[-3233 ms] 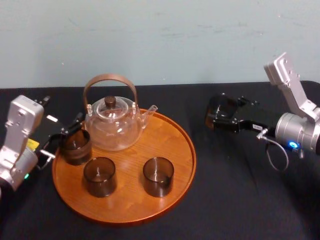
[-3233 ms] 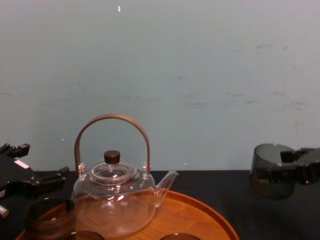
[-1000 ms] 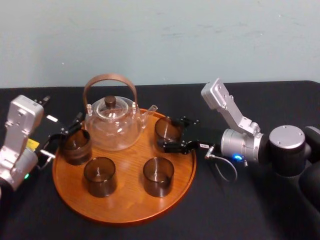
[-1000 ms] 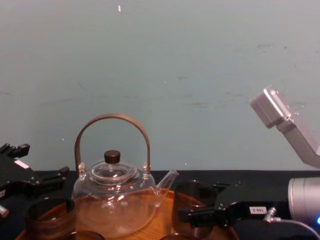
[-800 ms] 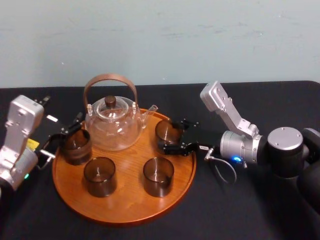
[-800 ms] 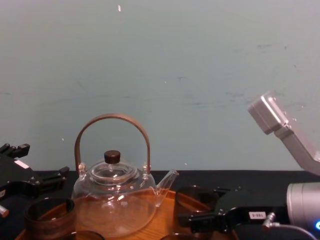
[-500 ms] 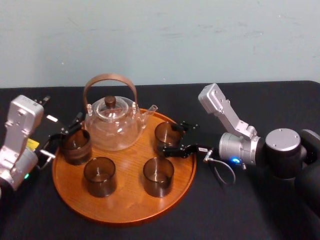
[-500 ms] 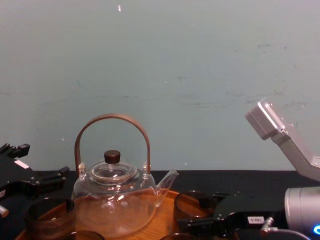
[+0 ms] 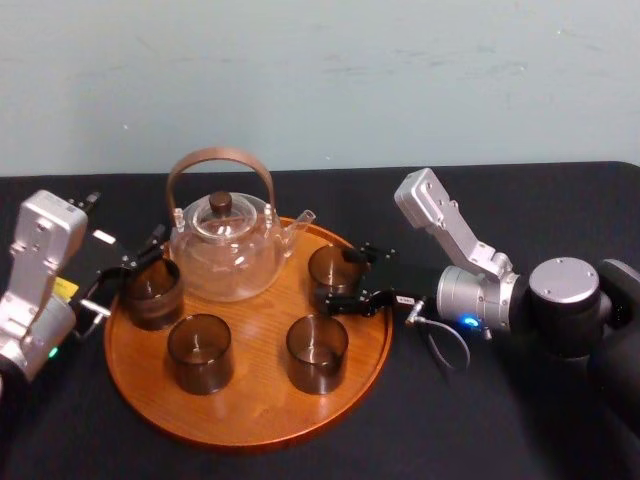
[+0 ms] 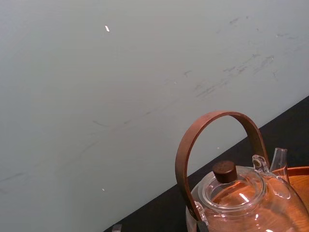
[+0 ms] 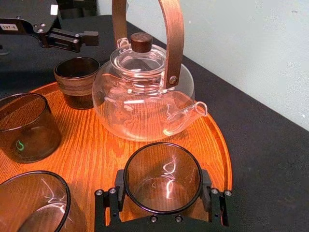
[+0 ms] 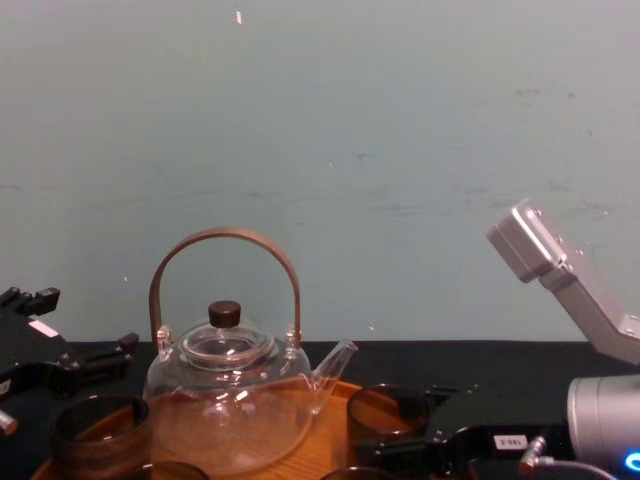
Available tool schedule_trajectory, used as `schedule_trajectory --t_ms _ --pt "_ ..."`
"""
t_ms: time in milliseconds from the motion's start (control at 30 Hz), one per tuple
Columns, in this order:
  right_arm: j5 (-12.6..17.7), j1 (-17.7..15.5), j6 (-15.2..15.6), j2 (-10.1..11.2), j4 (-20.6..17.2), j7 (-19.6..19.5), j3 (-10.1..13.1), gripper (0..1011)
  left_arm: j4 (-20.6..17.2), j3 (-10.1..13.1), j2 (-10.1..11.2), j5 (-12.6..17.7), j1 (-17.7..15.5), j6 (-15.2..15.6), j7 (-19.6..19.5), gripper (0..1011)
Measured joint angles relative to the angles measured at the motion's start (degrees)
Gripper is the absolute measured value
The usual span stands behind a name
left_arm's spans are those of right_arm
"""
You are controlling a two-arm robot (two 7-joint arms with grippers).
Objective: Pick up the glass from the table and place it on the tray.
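Lowered over the last second, the right gripper point(image 9: 342, 276) is seen pinching the smoky, straight-sided glass tumbler point(image 11: 162, 179), whose base is judged to rest on the large round orange-brown wooden tray point(image 9: 260, 400), at its right side near the spout of the clear glass teapot point(image 9: 225, 250). Were the fingers withdrawn before being fully spread, the tumbler could be dragged over the low rim or tipped against the spout. The left gripper point(image 9: 128, 272) is parked, spread, at the tray's left edge.

Teapot point(image 9: 225, 250) and four glasses point(image 9: 200, 352) crowded the tray point(image 9: 255, 405); bare wood lay at its front, open bench point(image 9: 470, 425) to its right.
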Motion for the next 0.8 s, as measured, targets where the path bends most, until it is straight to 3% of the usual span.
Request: schedule_trajectory --t_ms 200,800 --pt "-0.02 -0.04 0.07 0.04 0.0 0.01 0.0 999 0.0 0.0 0.0 0.0 0.0 0.0 0.0 1001" --pt "0.38 -0.25 0.11 0.23 -0.38 0.27 0.21 1002 0.0 0.0 0.0 0.0 0.0 0.0 0.0 1001"
